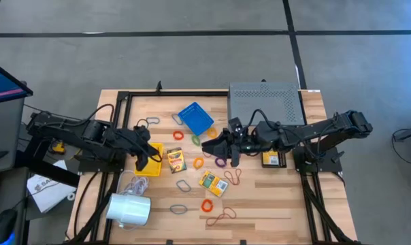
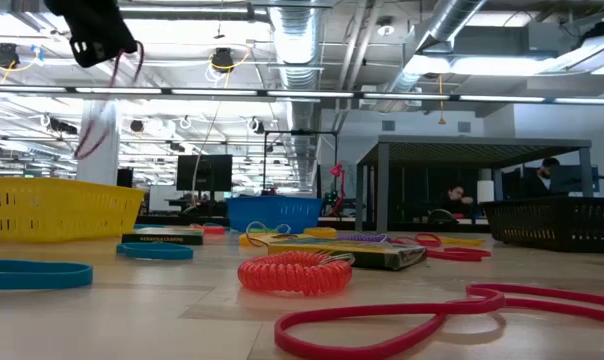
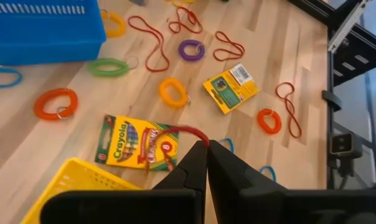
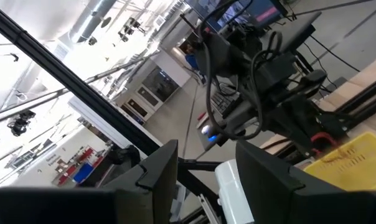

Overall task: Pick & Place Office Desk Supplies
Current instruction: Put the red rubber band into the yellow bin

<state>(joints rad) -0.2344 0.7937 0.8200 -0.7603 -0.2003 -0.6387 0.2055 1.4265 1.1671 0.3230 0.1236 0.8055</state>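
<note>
The wooden tabletop (image 1: 273,204) carries a grey perforated shelf (image 1: 265,102) at its far side, a white cylinder (image 1: 129,209) at the near left corner, a blue basket (image 1: 196,118) and a yellow basket (image 1: 151,163). Scattered between them lie crayon boxes (image 1: 175,160) and many loose rubber bands (image 1: 207,205) in orange, green, purple and red. The left gripper (image 3: 206,163) hangs above the yellow basket's edge, its fingers pressed together on a red rubber band (image 3: 175,132), which loops out from the fingertips and dangles over the crayon box below. The right gripper (image 1: 212,146) is raised over the middle of the tabletop just beside the blue basket, its fingers (image 4: 160,168) spread apart with nothing between them, pointing off towards the room.
</note>
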